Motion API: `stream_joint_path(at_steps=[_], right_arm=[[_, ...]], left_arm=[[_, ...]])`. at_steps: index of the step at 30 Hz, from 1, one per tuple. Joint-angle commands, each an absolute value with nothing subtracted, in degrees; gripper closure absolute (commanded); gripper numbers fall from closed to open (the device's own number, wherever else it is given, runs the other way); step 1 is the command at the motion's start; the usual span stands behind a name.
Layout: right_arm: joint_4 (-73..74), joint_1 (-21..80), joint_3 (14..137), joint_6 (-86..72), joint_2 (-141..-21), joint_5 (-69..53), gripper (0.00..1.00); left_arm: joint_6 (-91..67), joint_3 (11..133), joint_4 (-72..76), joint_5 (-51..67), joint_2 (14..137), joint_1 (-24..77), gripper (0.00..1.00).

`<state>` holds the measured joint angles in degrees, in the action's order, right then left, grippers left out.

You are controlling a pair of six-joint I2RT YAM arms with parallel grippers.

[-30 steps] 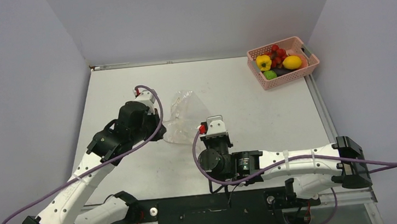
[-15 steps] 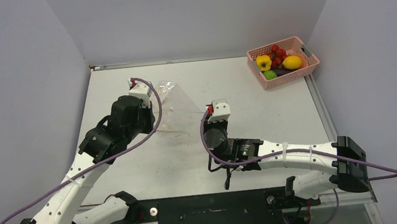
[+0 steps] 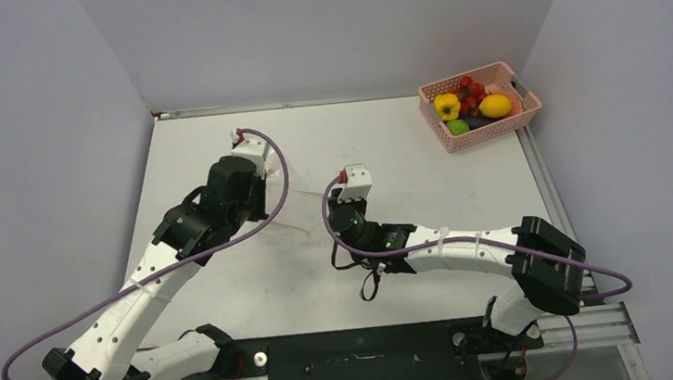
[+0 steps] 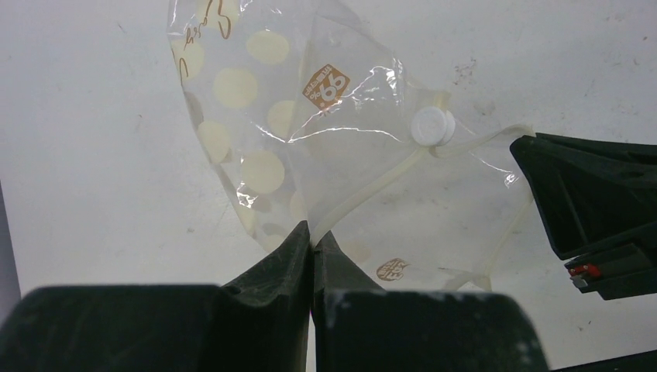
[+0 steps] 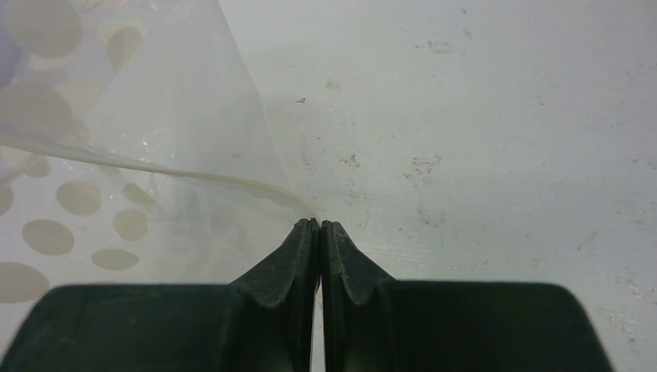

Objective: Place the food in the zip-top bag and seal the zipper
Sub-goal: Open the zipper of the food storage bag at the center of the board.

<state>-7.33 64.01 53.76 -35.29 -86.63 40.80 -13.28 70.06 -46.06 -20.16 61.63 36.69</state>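
Observation:
The zip-top bag, clear with cream dots, hangs between my two grippers. My left gripper is shut on its mouth edge, where the pale zipper strip runs up to a white slider. My right gripper is shut on the far end of the zipper, at the corner of the bag. The food lies in the pink basket at the far right: yellow pepper, lemon, green piece, red tomatoes. The eggplant is mostly hidden.
The right gripper's black body shows at the right of the left wrist view, close to the bag. Grey walls close in the table on three sides. A metal rail runs along its right edge.
The left gripper has moved slightly away from the near edge with the bag. The right arm has stretched out leftward. The crumpled bag still hangs a little slack between the grippers.

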Motion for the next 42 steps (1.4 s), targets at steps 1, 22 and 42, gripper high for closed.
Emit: stream_joint_path(at_steps=[1,22,42], right_arm=[[-10.9,61.1,52.8,-40.2,-87.4,35.3,0.95],[-9.0,58.7,56.0,-32.7,-85.8,23.7,0.56],[-9.8,60.3,63.4,-23.1,-88.5,13.9,0.43]], left_arm=[[-12.0,69.2,-41.8,-23.0,62.6,36.9,1.0],[-10.6,60.5,-35.1,-19.7,60.7,37.0,1.0],[-10.2,59.6,-34.5,-17.3,59.0,37.0,1.0]])
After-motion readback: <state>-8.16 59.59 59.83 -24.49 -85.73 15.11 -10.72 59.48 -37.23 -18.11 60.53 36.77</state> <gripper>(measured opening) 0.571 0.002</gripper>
